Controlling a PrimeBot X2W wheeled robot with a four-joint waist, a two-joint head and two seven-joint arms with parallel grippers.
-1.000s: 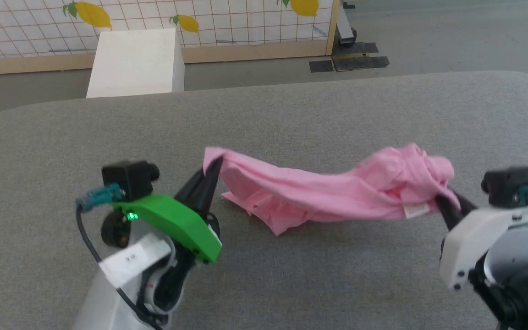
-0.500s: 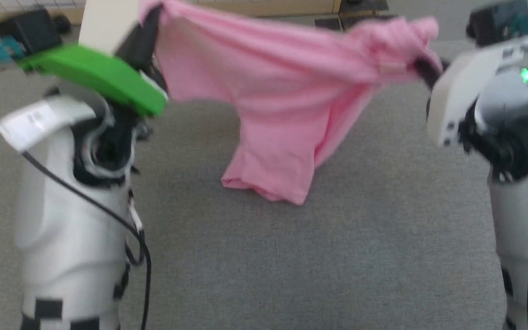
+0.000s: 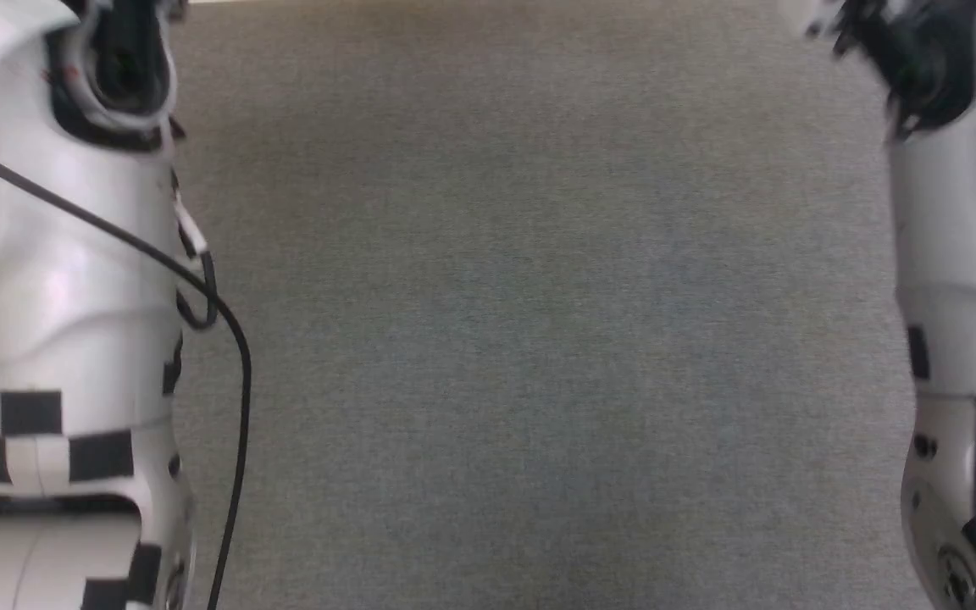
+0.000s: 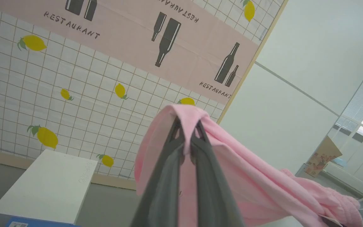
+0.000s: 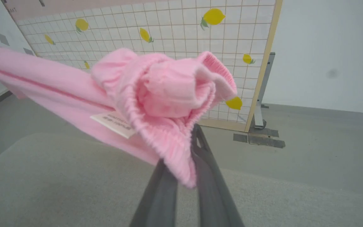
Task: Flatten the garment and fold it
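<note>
Pink cloth of the garment [image 4: 247, 176] is pinched by both my grippers. The left gripper [image 4: 186, 126] is pressed together on a folded edge at the centre of its wrist view. The right gripper [image 5: 184, 160] bites the bunched cloth [image 5: 169, 138] mid-frame, beside the white tag [image 5: 112, 124]. The garment hangs stretched between them, above the grey table [image 5: 43, 189]. I judge the flattening barely begun: laying it smooth and every fold remain.
</note>
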